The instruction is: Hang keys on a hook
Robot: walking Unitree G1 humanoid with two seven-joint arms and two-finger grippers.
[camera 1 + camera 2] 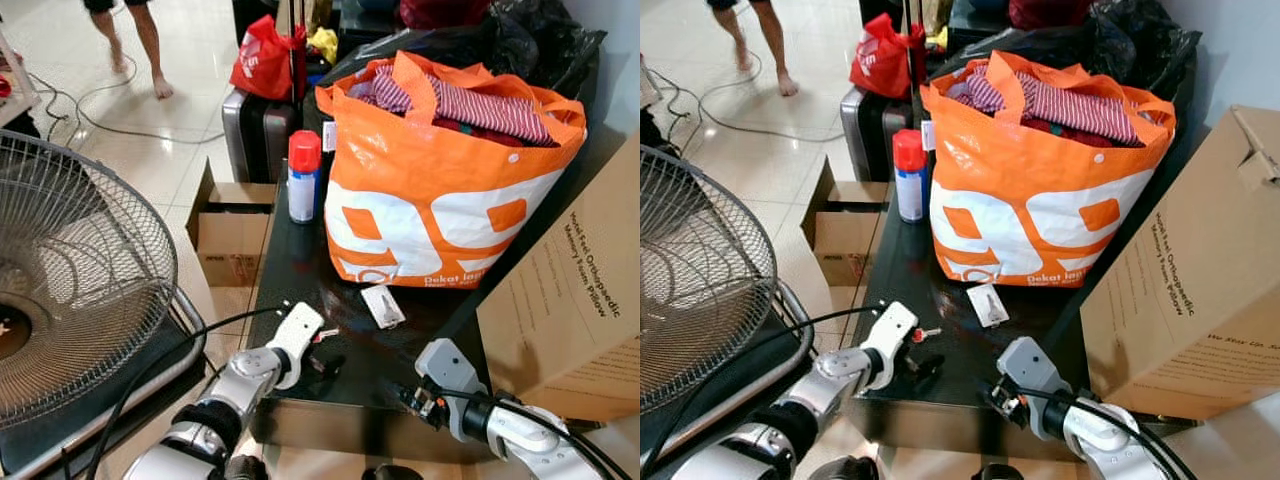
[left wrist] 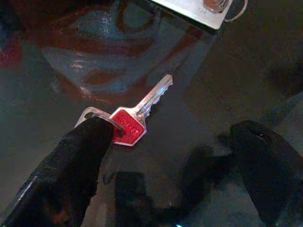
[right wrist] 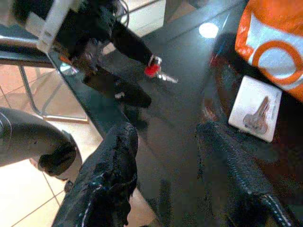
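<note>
On the black table [image 1: 300, 270], left claw [image 2: 165, 156] straddles the red-headed key [image 2: 130, 124], fingers apart.

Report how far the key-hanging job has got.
Done: nothing yet. The red-headed key lies flat on the dark glass table. In hand: the left gripper is down over it, jaws open, one finger at its ring. Left: grasp, lift, hang. The white hook plate lies nearby.

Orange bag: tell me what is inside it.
The orange bag is stuffed with clothes; a red-and-white striped garment lies on top, with a bit of red fabric beside it. Whatever sits deeper is covered by these clothes and the bag's walls.
</note>
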